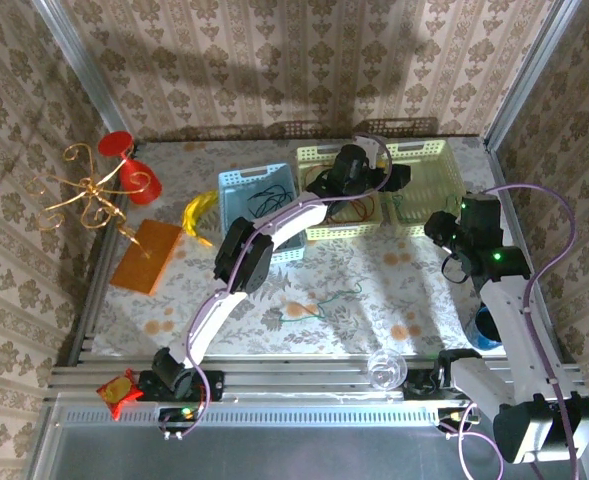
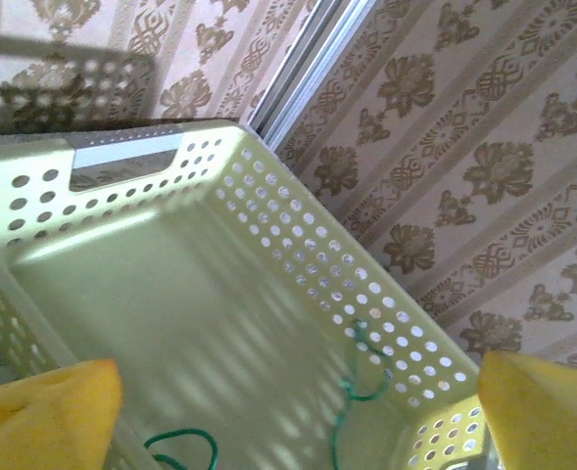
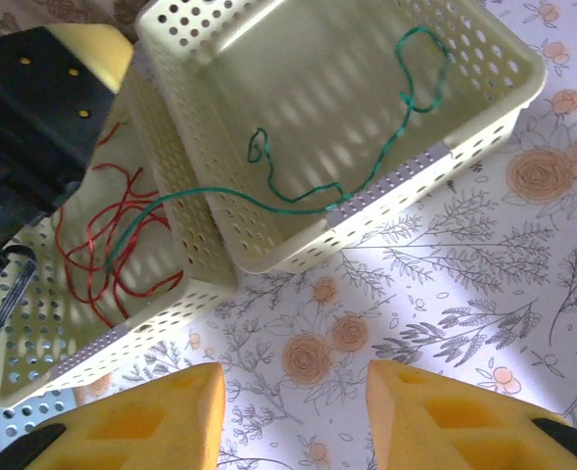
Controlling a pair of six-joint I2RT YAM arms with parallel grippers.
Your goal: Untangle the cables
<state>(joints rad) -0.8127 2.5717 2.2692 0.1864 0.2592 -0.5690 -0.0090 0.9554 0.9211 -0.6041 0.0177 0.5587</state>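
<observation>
One green cable (image 2: pixel 339 423) below left gripper (image 2: pixel 293 411)

Along the far side you have a blue basket (image 1: pixel 254 173), then two pale yellow baskets (image 1: pixel 319 153) to its right. On the far left you see a curly gold wire stand (image 1: pixel 82 190), a red cup (image 1: pixel 140 182) and an orange board (image 1: pixel 146 256).

Green cable (image 2: pixel 352 392): on the left wrist camera, its lower loops run off the bottom edge.
Left claw (image 2: pixel 293 421): its yellow pad tips are cut by the bottom corners.
Right claw (image 3: pixel 298 416): both pads are cut by the bottom edge.
Red cable (image 3: pixel 102 245): its upper end is hidden behind the black arm housing (image 3: pixel 33 127).
Strand (image 1: pixel 267 195) in the blue basket (image 1: pixel 236 180): looks dark from above.
Blue object (image 1: pixel 484 330) at the right edge of the desk (image 1: pixel 374 290): half hidden behind the right arm (image 1: pixel 514 310), so what it is cannot be told.
</observation>
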